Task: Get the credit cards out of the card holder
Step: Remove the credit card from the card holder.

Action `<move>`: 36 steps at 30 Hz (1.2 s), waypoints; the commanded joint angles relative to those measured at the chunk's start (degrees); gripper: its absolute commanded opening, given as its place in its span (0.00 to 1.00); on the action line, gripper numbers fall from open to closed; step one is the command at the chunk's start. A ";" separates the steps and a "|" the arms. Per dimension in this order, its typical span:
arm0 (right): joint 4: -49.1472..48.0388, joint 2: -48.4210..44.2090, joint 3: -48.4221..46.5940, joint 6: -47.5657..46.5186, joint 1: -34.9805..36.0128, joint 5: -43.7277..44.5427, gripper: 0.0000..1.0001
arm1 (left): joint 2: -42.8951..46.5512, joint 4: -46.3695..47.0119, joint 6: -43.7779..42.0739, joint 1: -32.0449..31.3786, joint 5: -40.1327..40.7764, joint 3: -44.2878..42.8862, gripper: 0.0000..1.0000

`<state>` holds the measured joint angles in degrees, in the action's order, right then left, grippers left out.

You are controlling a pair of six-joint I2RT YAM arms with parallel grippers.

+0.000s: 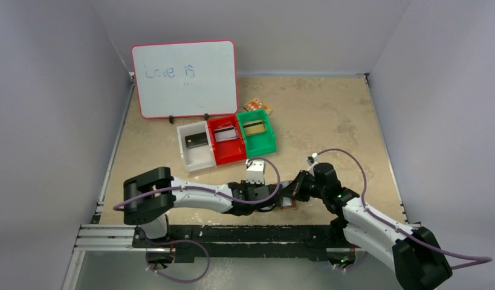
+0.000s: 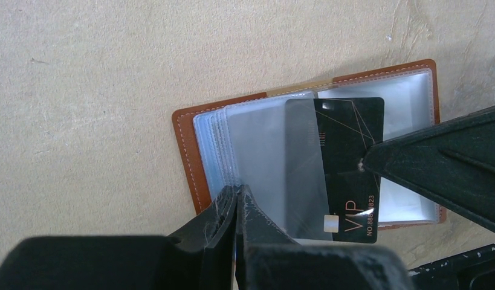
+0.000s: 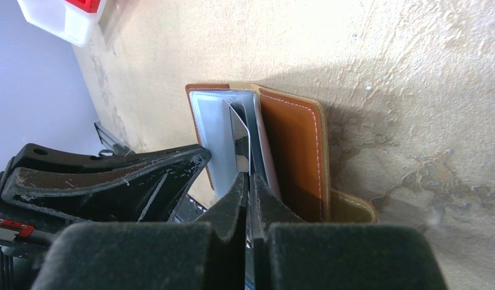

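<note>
To free the black credit card (image 2: 346,142), pins a clear pocket (image 2: 257,151) of the card holder (image 2: 185,151) in the tight-closed left gripper (image 2: 236,192), nips the card's edge in the tight-closed right gripper (image 3: 249,181).

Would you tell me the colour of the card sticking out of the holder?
Black card with gold lettering; left wrist view shows it best.

The whiteboard (image 1: 184,78) stands at the back of the table (image 1: 329,121). Just before it sit the left bin (image 1: 196,160), middle bin (image 1: 231,155) and right bin (image 1: 261,145) in a row, a credit card (image 1: 196,140) lying in each. The packet (image 1: 257,104) lies just behind the right bin. Near the front, the card holder (image 2: 185,151) lies open between the left gripper (image 2: 236,196) and the right gripper (image 3: 249,181), a further card (image 2: 350,163) partly out of its pockets
</note>
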<state>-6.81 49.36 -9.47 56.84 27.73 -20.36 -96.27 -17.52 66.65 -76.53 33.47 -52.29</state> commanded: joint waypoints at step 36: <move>-5.76 0.19 0.89 3.32 -0.39 -1.43 0.04 | -0.56 18.29 3.07 5.93 -17.84 8.60 0.22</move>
<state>-7.14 49.71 -9.96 57.63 27.51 -20.47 -94.94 4.62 68.38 -69.47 16.34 -45.08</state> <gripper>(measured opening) 0.016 0.237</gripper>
